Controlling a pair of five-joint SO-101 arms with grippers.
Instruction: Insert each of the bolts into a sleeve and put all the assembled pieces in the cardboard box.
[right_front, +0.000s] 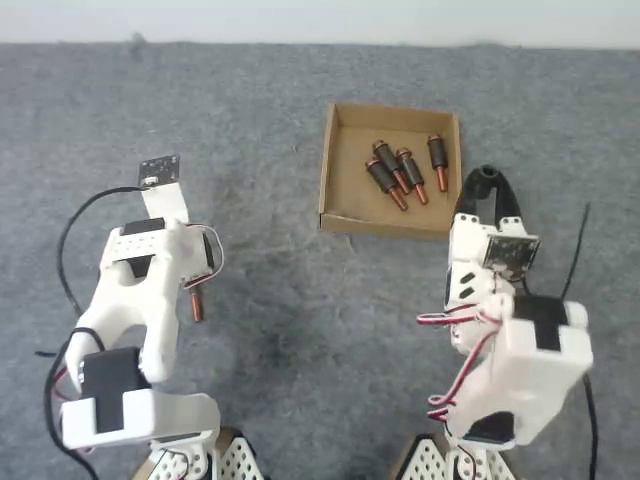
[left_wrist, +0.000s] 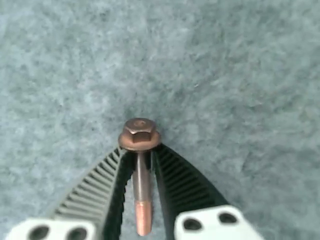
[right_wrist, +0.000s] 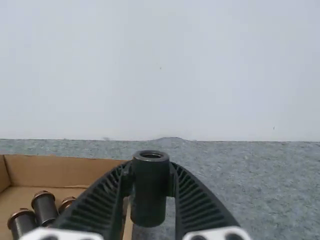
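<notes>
One bolt, clamped in left tool (head outward)

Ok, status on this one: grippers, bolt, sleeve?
Left gripper shut on bolt. Right gripper shut on sleeve, beside cardboard box. Four assembled pieces in box.
</notes>
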